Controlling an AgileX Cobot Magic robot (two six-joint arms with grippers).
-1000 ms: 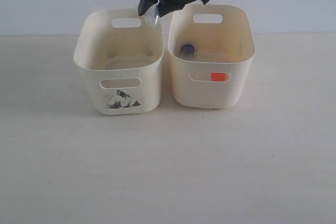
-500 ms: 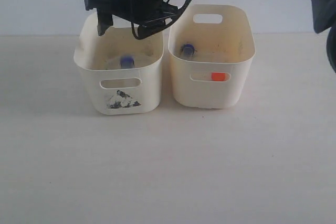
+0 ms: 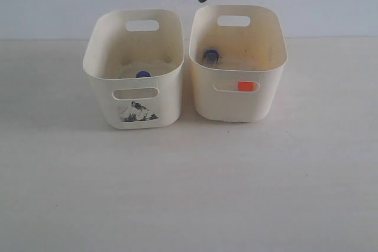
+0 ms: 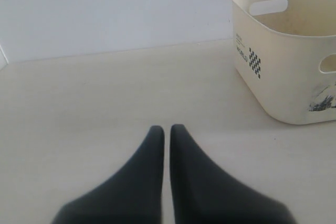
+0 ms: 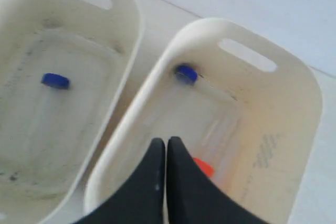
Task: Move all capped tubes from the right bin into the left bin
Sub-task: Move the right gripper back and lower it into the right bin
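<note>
Right gripper (image 5: 166,141) and left gripper (image 4: 167,127) closed, empty.
Blue-capped whitish tube (image 3: 142,75) inside mountain-printed cream plastic bin (image 3: 168,104); second blue-capped tube (image 5: 186,73) and, seemingly, orange-capped tube (image 5: 203,167) inside plain cream bin (image 3: 267,101).

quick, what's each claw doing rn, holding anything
Left claw: closed, holding nothing.
Right claw: closed, holding nothing, above the right bin.

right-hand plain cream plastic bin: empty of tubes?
No: the plain cream plastic bin holds a blue-capped tube and an orange-red-capped tube.
</note>
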